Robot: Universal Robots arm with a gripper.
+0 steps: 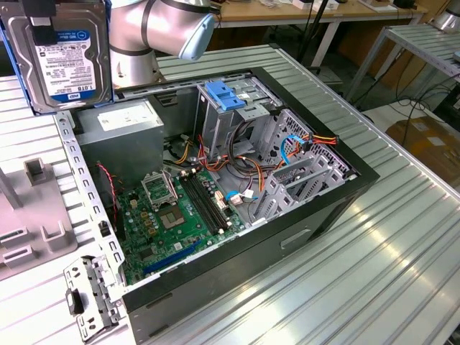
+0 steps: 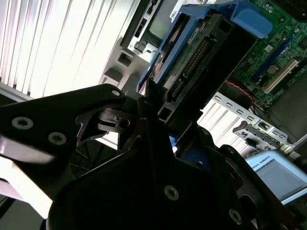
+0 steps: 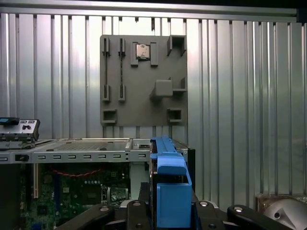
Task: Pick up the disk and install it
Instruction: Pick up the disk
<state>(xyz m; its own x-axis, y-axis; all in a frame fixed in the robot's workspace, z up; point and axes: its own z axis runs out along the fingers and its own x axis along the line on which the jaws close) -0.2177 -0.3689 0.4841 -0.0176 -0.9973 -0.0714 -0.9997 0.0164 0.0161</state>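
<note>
Black metal walls form the open computer case (image 1: 345,208), which holds a green motherboard (image 1: 180,215), a grey power supply (image 1: 122,126) and a blue-topped drive cage (image 1: 226,97). The gripper (image 3: 170,211) is clamped on the disk (image 1: 65,57), which is held aloft at the exterior view's left, standing on end with its long axis vertical and its label facing the camera.

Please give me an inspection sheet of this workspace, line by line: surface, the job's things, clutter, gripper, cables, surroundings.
Surface: ribbed metal table carrying an open computer case.
Job's things: the disk, in its blue carrier, held in the air above the case's corner at the exterior view's left; a blue drive tray sits on the cage inside the case.
Clutter: grey fixture plate and metal bracket beside the case.
Gripper: the gripper is shut on the disk.
Cables: orange, yellow and black wires and a blue cable inside the case.
Surroundings: another ribbed table; cardboard box.
</note>
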